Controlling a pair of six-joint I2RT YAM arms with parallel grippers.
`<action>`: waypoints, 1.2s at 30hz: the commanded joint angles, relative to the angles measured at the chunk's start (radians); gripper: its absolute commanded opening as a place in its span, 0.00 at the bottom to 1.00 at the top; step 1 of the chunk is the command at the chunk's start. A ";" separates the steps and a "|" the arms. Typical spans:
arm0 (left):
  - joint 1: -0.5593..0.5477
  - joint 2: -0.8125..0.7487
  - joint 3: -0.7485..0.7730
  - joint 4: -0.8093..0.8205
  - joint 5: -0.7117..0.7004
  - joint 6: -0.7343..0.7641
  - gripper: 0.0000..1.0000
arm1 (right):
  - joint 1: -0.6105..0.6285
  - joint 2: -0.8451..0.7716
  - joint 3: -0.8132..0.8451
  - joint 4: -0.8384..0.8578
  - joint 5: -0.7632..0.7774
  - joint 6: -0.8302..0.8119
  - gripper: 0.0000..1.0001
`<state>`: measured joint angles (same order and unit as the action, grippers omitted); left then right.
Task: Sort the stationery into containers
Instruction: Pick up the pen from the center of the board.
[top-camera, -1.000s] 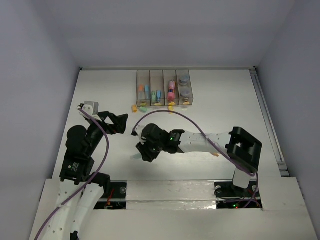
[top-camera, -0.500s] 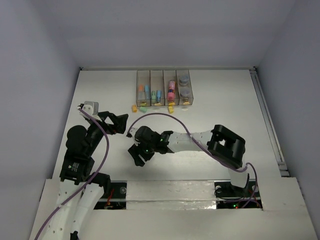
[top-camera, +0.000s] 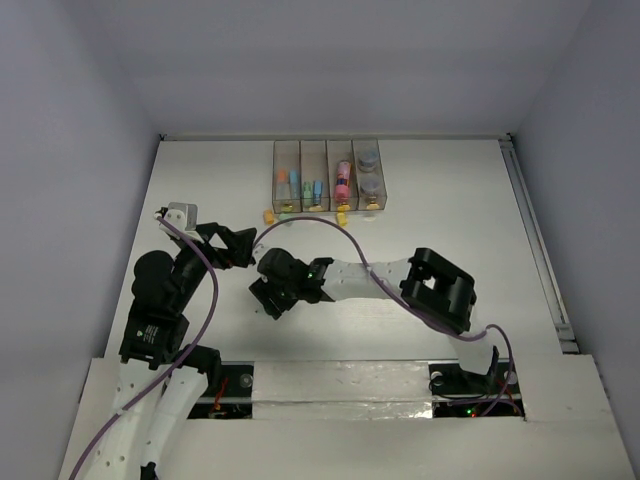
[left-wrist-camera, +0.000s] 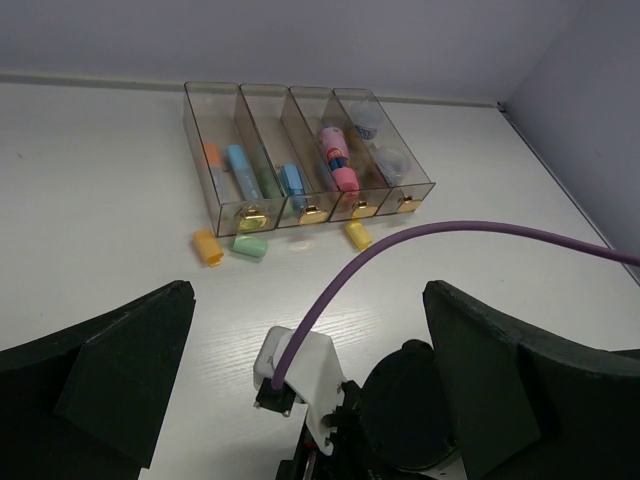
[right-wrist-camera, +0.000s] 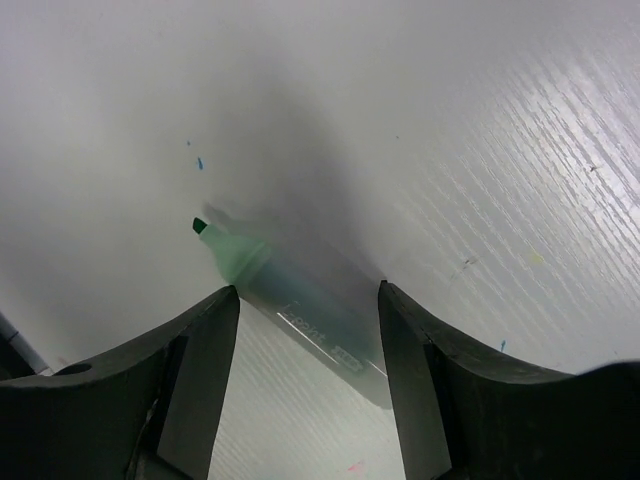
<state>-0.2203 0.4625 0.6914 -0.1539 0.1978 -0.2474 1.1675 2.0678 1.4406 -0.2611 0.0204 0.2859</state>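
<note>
A: Okay, right gripper (right-wrist-camera: 308, 300), what state?
B: Jaws parted, down at the table (right-wrist-camera: 480, 120), one finger each side of a green marker (right-wrist-camera: 262, 272). Gaps show on both sides, so nothing is gripped.
A: Marker position?
B: Lying flat on the table, uncapped, dark tip pointing away from the wrist camera. In the top view that's left of centre, well apart from the bins (top-camera: 327, 178).
A: Left gripper (top-camera: 243, 248)?
B: Wide open, empty, just beside the right wrist.
A: Bins?
B: Four clear ones in a row toward the far side. From the left: orange and blue sticks, blue and green sticks, pink sticks, grey-blue round pieces.
A: Loose stuff?
B: Orange cap (left-wrist-camera: 207, 247), green cap (left-wrist-camera: 250, 246) and yellow cap (left-wrist-camera: 357, 235) on the table just in front of the bins.
</note>
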 joint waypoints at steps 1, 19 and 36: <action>0.006 0.001 0.010 0.039 0.002 -0.003 0.99 | 0.020 0.025 0.024 -0.090 0.074 -0.022 0.63; 0.006 0.002 0.010 0.036 -0.011 -0.001 0.99 | 0.066 0.095 0.083 -0.161 0.156 -0.165 0.57; 0.006 0.013 0.005 0.050 0.015 -0.013 0.85 | -0.008 -0.121 -0.113 0.087 0.404 0.018 0.06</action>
<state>-0.2203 0.4698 0.6914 -0.1535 0.1917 -0.2489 1.2198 2.0666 1.4254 -0.2531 0.2871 0.2283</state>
